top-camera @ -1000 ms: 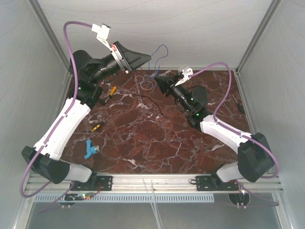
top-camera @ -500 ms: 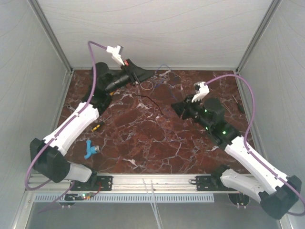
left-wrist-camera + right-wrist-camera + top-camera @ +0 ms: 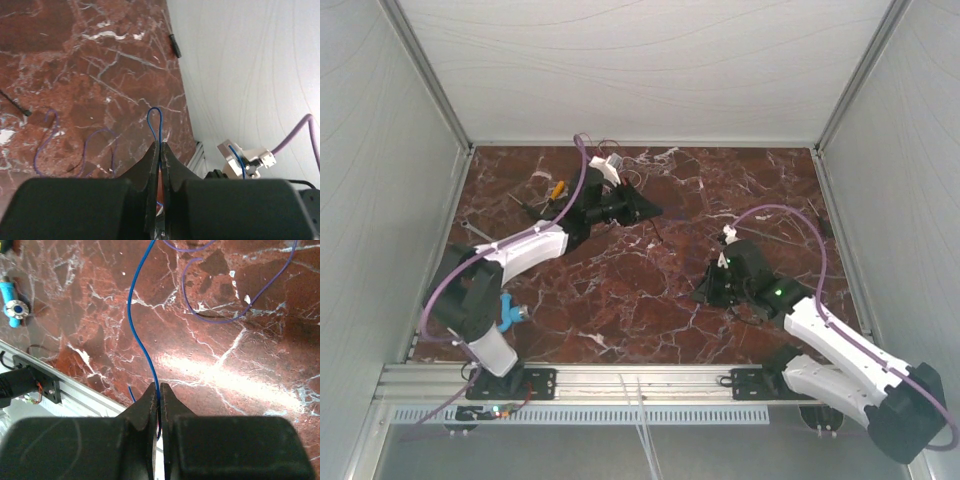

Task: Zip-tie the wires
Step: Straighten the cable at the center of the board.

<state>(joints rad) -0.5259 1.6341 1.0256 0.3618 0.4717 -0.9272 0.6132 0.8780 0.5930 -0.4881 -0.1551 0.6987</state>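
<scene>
The wires are thin blue and purple strands. In the left wrist view, my left gripper (image 3: 160, 145) is shut on a blue wire loop (image 3: 155, 120) that sticks out past its tips. Purple loops (image 3: 47, 137) lie on the marble table (image 3: 100, 60) below. In the right wrist view, my right gripper (image 3: 159, 386) is shut on a blue wire (image 3: 136, 315) that curves away over the table, and purple strands (image 3: 225, 317) lie beyond it. From above, the left gripper (image 3: 652, 210) is at mid-table and the right gripper (image 3: 700, 297) is near right. The strands are too thin to trace there.
An orange-handled tool (image 3: 557, 188) lies at the back left. A blue part (image 3: 510, 312) lies by the left arm's base and shows in the right wrist view (image 3: 12, 305). A thin black strip (image 3: 657, 236) lies mid-table. A black ribbed piece (image 3: 175, 46) lies by the wall.
The left arm swung down from the back wall toward the table's middle. The right arm pulled back from the back centre toward the near right.
</scene>
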